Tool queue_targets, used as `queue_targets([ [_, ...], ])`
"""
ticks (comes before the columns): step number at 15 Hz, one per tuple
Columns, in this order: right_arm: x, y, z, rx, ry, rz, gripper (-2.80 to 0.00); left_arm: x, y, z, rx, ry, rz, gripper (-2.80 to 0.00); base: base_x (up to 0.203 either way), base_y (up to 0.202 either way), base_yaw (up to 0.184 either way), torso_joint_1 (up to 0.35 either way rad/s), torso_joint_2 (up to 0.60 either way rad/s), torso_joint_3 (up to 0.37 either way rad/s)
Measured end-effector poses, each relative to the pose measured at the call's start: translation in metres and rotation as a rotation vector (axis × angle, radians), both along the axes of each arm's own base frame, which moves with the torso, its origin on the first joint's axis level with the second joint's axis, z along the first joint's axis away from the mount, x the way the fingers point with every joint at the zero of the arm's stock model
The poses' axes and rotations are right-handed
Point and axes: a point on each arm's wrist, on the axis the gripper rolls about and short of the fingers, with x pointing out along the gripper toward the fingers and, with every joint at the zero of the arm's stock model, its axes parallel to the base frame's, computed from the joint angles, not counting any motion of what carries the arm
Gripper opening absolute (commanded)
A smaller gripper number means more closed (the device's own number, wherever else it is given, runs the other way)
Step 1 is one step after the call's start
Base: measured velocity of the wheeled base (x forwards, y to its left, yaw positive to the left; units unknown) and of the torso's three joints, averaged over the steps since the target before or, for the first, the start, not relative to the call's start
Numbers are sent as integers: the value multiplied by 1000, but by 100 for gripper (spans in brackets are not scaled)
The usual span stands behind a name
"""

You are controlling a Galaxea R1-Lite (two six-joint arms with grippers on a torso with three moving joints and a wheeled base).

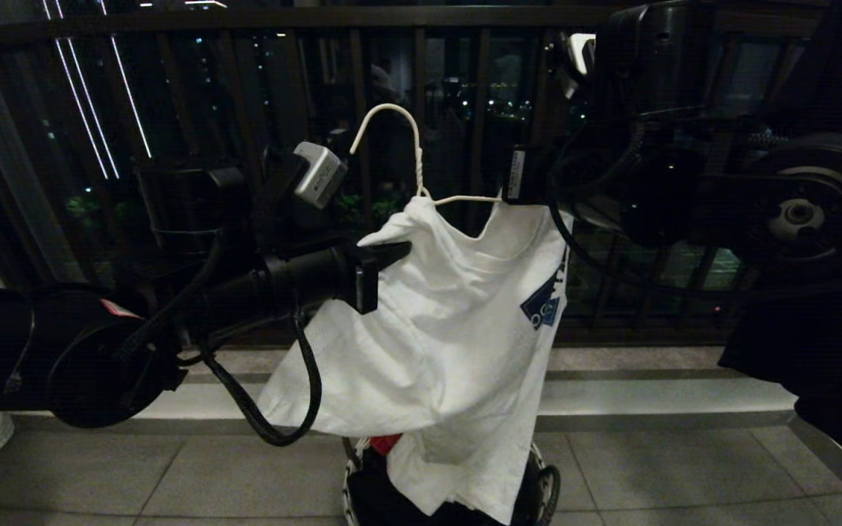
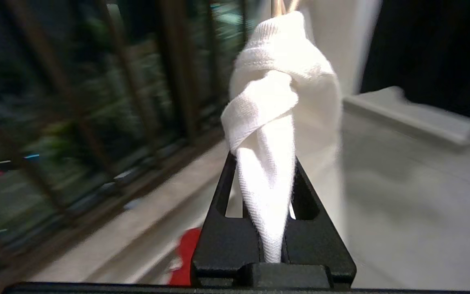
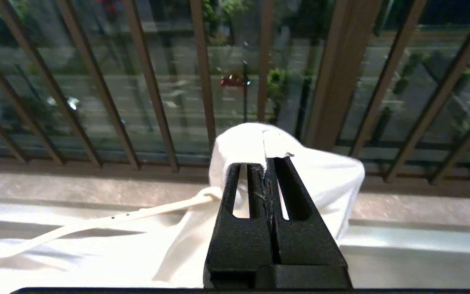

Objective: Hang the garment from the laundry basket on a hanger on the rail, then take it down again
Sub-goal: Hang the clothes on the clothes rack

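Above the laundry basket (image 1: 549, 486), each end effector (left (image 2: 265, 171), right (image 3: 267, 163)) is clamped on the garment (image 1: 435, 329), which drapes from the hanger (image 1: 418, 157).

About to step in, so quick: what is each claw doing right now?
Left claw: shut on the garment.
Right claw: shut on the garment's shoulder, over the hanger.

garment (image 1: 450, 329) on hanger (image 1: 415, 157), above laundry basket (image 1: 542, 482), before balcony railing (image 1: 172, 88)

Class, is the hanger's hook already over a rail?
No: the hanger has its hook free in the air, not over any rail.
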Motion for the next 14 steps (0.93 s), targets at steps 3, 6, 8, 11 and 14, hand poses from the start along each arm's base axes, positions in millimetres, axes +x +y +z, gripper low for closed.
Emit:
queue_targets([
  [3, -4, 5, 2, 11, 16, 13, -280, -6, -13, -5, 40, -50, 66, -280, 0, 0, 0, 0, 0, 0],
  [6, -7, 9, 7, 52, 3, 3, -280, -8, -26, -9, -16, -131, 64, -280, 0, 0, 0, 0, 0, 0],
  [8, -8, 14, 5, 86, 13, -7, -280, -5, -34, -13, -45, -163, 98, -280, 0, 0, 0, 0, 0, 0],
  [11, -9, 16, 3, 110, 56, -10, -280, -2, -39, -17, -43, -157, 118, -280, 0, 0, 0, 0, 0, 0],
  [14, -15, 10, 9, 123, 73, -18, -280, 5, -36, -18, -19, -168, 162, -280, 0, 0, 0, 0, 0, 0],
])
